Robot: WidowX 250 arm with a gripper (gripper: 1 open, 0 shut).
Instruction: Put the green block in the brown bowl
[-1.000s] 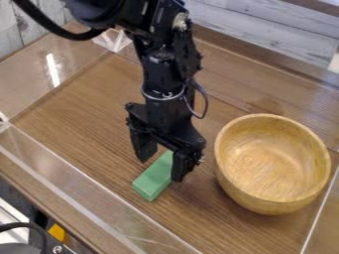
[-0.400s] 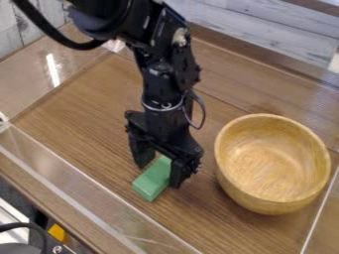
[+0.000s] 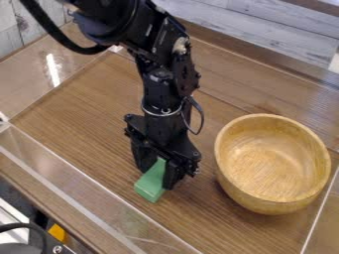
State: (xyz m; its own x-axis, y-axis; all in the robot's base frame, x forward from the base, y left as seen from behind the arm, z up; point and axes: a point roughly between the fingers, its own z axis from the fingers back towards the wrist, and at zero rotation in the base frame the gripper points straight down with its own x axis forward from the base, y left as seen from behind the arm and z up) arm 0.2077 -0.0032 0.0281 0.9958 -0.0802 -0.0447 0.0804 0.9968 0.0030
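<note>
The green block (image 3: pixel 151 186) lies flat on the wooden table (image 3: pixel 79 109), near the front edge and left of the brown bowl (image 3: pixel 272 164). My gripper (image 3: pixel 161 171) points straight down over the block's far end, with a black finger on each side of it and its tips down at table height. The jaws stand narrow around the block, but I cannot tell whether the pads press on it. The far part of the block is hidden behind the fingers. The bowl is upright and empty, a short gap to the right of the gripper.
A clear plastic rim (image 3: pixel 54 159) runs along the table's front and left edges. A pale planked surface (image 3: pixel 265 30) lies behind the table. Dark cables and a yellow-marked part (image 3: pixel 40 236) sit at the bottom left corner.
The gripper has sunk slightly over the block, and its fingers have drawn closer together around it. The block has shifted and turned slightly, and the bowl lies where it was.
</note>
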